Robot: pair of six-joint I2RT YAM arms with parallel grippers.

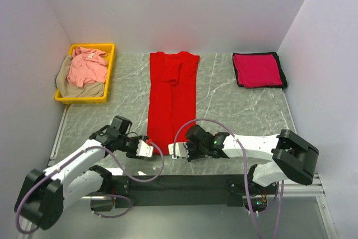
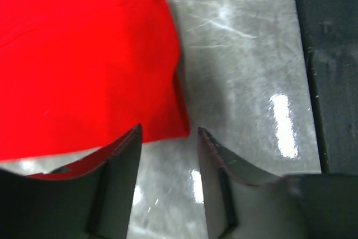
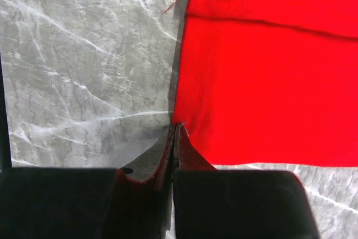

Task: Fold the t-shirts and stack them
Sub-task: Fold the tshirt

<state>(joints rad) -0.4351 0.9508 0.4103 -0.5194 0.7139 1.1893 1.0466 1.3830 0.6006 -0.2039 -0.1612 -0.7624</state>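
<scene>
A bright red t-shirt [image 1: 170, 96] lies folded into a long narrow strip down the middle of the table. My left gripper [image 1: 148, 148] is open at its near left corner. In the left wrist view the red cloth [image 2: 84, 54] ends in a corner just ahead of the gap of the gripper [image 2: 168, 138]. My right gripper [image 1: 173, 150] is shut at the near right edge. In the right wrist view its tips [image 3: 175, 127] pinch the side edge of the cloth [image 3: 268, 82]. A folded crimson-magenta t-shirt [image 1: 257, 70] lies at the back right. A salmon pink t-shirt [image 1: 86, 68] and a tan t-shirt [image 1: 70, 88] lie crumpled in the bin.
A yellow plastic bin [image 1: 81, 99] stands at the back left. The crimson shirt rests on a dark-edged layer. White walls close the table at the back and both sides. The black base rail [image 1: 179, 183] runs along the near edge and shows in the left wrist view [image 2: 330, 54].
</scene>
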